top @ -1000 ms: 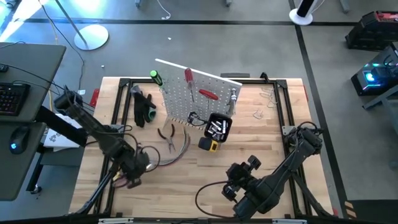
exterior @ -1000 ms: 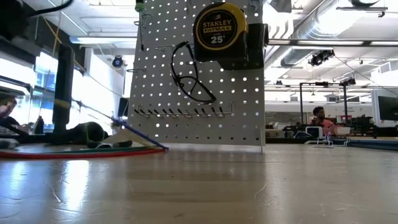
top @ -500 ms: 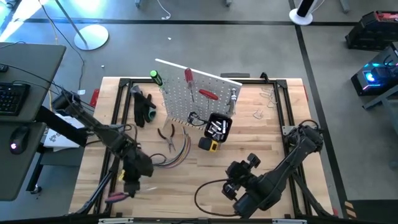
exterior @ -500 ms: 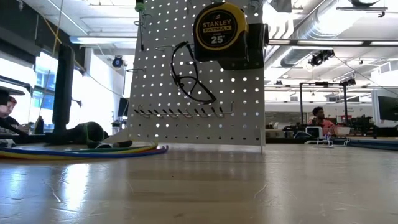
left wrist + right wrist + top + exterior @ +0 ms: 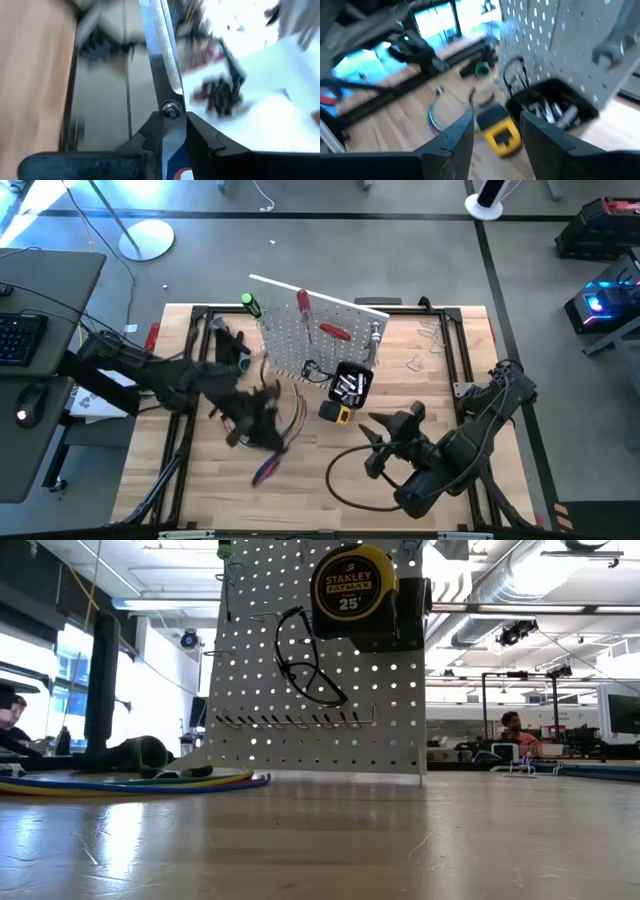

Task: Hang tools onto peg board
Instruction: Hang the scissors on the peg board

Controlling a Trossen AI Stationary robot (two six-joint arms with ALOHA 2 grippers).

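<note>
My left gripper [image 5: 257, 434] is shut on the scissors [image 5: 161, 60] above the table's middle left, near the peg board [image 5: 315, 340]. The scissors' red handles [image 5: 265, 470] show as a blur below it. The white peg board stands upright, with screwdrivers [image 5: 334, 333] and a wrench [image 5: 607, 50] hanging on it. A black bin [image 5: 555, 107] is fixed to the board, and a yellow tape measure [image 5: 354, 588] sits beside the bin. My right gripper [image 5: 376, 442] hovers open to the right of the bin, facing the board. My left gripper pinches the scissors between its two fingers at the pivot screw [image 5: 171, 109], where the blades meet the handles. The shut blades [image 5: 157, 45] run on past the fingertips. The scissors are lifted clear of the table.
A curved bundle of coloured cables [image 5: 292, 420] lies on the table in front of the board, with pliers [image 5: 268, 392] beside it. A dark heap [image 5: 232, 352] lies left of the board. Metal clamps [image 5: 430, 332] lie at the far right. A black frame [image 5: 460, 350] rims the table.
My left gripper has risen from the near left of the table with the scissors. It has swung toward the board and tipped from pointing down to nearly level. A raised cable strand has dropped flat. My right gripper has risen a little and turned.
</note>
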